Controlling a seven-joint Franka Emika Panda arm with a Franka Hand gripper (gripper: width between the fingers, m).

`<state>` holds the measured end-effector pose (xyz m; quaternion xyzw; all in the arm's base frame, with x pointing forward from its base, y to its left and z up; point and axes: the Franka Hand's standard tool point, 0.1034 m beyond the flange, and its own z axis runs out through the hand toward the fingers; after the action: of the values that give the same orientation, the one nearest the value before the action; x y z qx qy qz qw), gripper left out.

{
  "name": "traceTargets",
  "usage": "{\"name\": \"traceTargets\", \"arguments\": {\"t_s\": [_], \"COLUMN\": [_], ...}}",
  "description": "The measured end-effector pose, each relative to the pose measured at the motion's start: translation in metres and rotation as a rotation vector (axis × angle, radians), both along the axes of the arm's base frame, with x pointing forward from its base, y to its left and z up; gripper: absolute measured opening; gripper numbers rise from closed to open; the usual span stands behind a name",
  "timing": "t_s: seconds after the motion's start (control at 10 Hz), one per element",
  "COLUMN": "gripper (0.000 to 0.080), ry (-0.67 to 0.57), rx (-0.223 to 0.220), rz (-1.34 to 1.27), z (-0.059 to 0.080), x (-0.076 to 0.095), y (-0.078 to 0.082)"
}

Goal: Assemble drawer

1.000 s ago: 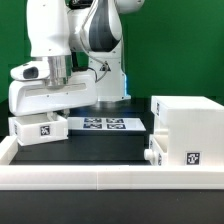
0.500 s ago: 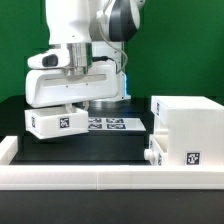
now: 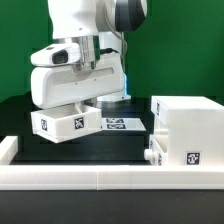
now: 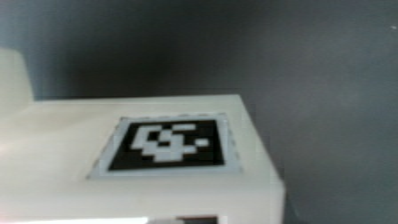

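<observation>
1. The white two-finger gripper [image 3: 72, 104] is clamped on the small white plastic tray box [image 3: 62, 122]. You can barely see the fingers behind the wide hand, but the box hangs clear of the black table [image 3: 110, 146] right under it, so it's a grasp.
2. In the exterior view that tray box sits at roughly 9 o'clock from the middle of the frame. It's tilted, with the end toward 3 o'clock higher, and its black-and-white square tag faces the camera.
3. The wrist view is mostly the tray box's white outer side with a blurry tag on it, and dark table behind. The fingers don't show clearly there.
4. The large white cube-like plastic shell [image 3: 190, 120] stands on the table at about 3 to 4 o'clock, well apart from the held box, with a tag low on its front face.
5. A second small white box with a round knob [image 3: 152, 150] is right up against the shell's 9 o'clock side. I can't tell whether it's seated in the shell or just touching it.
6. The thin flat white marker board [image 3: 115, 124] lies on the table near the centre, between the held box and the shell and a bit behind them.
7. A low white rail [image 3: 90, 178] runs along the table edge at 6 o'clock.
</observation>
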<state>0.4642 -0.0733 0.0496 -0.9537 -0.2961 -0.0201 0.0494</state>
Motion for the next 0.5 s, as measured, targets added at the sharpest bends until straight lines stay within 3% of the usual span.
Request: {"name": "traceTargets", "arguments": {"t_s": [0.3, 0.5], "gripper": [0.0043, 0.0043], "ry": [-0.010, -0.031], "rx": [-0.002, -0.016], "rz": [0.145, 0.382], "z": [-0.001, 0.000], "x": [-0.001, 0.012], "y": [-0.001, -0.001]}}
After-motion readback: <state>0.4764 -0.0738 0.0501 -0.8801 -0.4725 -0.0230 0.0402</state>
